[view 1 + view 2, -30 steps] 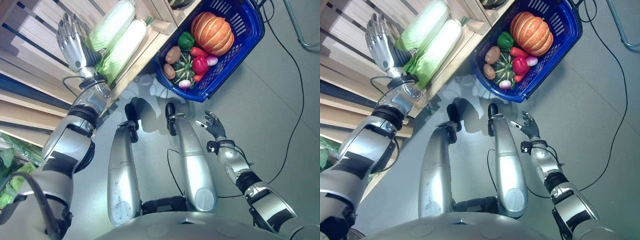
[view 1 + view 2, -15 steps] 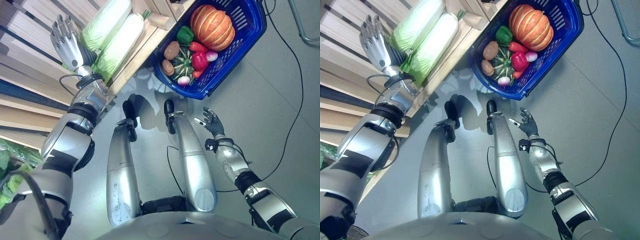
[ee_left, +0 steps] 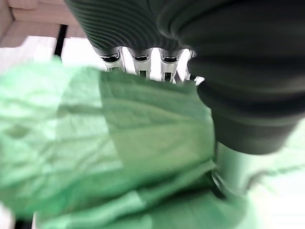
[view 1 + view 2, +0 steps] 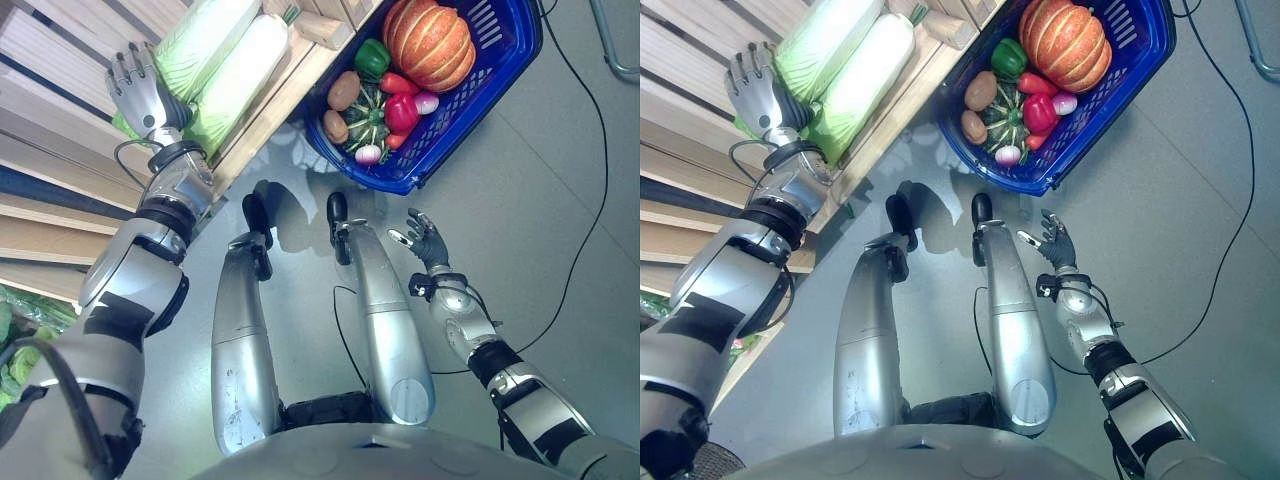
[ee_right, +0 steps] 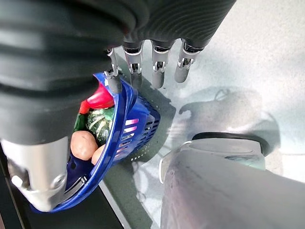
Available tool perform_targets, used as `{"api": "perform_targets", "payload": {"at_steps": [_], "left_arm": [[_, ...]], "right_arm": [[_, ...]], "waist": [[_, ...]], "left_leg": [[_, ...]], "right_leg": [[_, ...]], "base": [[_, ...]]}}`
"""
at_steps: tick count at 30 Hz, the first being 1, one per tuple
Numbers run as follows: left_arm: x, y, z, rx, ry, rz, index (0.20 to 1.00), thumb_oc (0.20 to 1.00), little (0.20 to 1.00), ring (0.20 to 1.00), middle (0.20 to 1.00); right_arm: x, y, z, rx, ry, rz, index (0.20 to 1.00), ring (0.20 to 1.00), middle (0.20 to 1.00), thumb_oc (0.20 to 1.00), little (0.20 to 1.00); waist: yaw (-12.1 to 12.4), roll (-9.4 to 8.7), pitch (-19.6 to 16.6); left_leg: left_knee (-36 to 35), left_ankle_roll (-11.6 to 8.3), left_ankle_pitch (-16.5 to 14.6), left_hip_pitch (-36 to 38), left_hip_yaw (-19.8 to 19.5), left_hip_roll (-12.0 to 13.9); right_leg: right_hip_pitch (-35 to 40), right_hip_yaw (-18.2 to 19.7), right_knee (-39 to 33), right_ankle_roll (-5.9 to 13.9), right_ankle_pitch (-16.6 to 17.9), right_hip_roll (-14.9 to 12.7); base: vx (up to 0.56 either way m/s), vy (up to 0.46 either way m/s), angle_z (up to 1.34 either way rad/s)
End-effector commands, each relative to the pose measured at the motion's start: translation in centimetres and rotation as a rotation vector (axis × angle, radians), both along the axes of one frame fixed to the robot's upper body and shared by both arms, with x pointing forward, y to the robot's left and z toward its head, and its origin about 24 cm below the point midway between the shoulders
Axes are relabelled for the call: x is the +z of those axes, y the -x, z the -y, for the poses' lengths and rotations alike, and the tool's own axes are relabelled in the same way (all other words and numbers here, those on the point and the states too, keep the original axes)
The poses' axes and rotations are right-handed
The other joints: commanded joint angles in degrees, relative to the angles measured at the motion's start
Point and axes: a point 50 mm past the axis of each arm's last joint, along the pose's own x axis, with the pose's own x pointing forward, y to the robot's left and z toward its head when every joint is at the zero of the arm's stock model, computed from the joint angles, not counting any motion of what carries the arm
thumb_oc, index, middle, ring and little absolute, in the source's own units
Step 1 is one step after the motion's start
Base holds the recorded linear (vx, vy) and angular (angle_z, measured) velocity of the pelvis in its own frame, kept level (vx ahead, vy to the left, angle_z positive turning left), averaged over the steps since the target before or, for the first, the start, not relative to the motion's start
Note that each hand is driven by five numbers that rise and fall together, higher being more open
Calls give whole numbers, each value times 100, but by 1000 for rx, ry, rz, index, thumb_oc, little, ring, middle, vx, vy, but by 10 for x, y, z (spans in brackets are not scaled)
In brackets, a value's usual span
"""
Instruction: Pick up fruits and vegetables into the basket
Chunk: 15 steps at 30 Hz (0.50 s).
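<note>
The step in hand looks like reaching for a cabbage: the left hand [image 4: 140, 92] lies with fingers straight and apart against the leafy end of the two cabbages [image 4: 225, 65] on the wooden shelf [image 4: 60, 70], near its front edge, gripping nothing. The blue basket [image 4: 480, 95] sits on the floor just beside the shelf's edge, already holding a pumpkin [image 4: 428, 42], peppers and small vegetables. The right hand [image 4: 425, 240] hangs loose and empty below the basket. Next, the left fingers likely need to curl round one cabbage before lifting.
</note>
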Motion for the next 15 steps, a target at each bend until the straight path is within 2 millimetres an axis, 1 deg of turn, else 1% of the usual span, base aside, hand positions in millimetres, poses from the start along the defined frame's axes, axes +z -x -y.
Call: {"api": "perform_targets", "payload": {"at_steps": [1,4,11,13,15], "left_arm": [[1,5,-23,98,-8,-40,200,200,200,200,200],[7,6,-31,123,10,-9,200,200,200,200,200],[16,9,-39,147,5,42,200,200,200,200,200],[20,9,-38,139,3,65,200,200,200,200,200],[25,10,-33,101,-18,129,200,200,200,200,200]], "right_arm": [[1,13,-3,10,-30,41,1000,1000,1000,1000,1000],[1,15,-2,11,-31,44,1000,1000,1000,1000,1000],[2,15,-4,13,-30,48,1000,1000,1000,1000,1000],[1,16,-3,14,-31,47,1000,1000,1000,1000,1000],[0,19,-4,17,-31,47,1000,1000,1000,1000,1000]], "waist": [[-43,-61,-290],[-49,-70,-290],[-27,-63,-290],[-15,-56,-290],[4,-41,-290]], "left_leg": [[186,177,-648,6,449,-233],[195,173,-636,-61,455,-228],[152,157,-600,-102,454,-224],[139,143,-598,-90,452,-222],[94,135,-595,-37,443,-233]], "right_leg": [[74,-41,-538,386,463,260],[7,-43,-523,387,473,268],[-43,-79,-526,388,488,254],[-29,-89,-535,387,482,245],[13,-87,-559,396,475,251]], "base": [[0,0,0],[0,0,0],[0,0,0],[0,0,0],[0,0,0]]}}
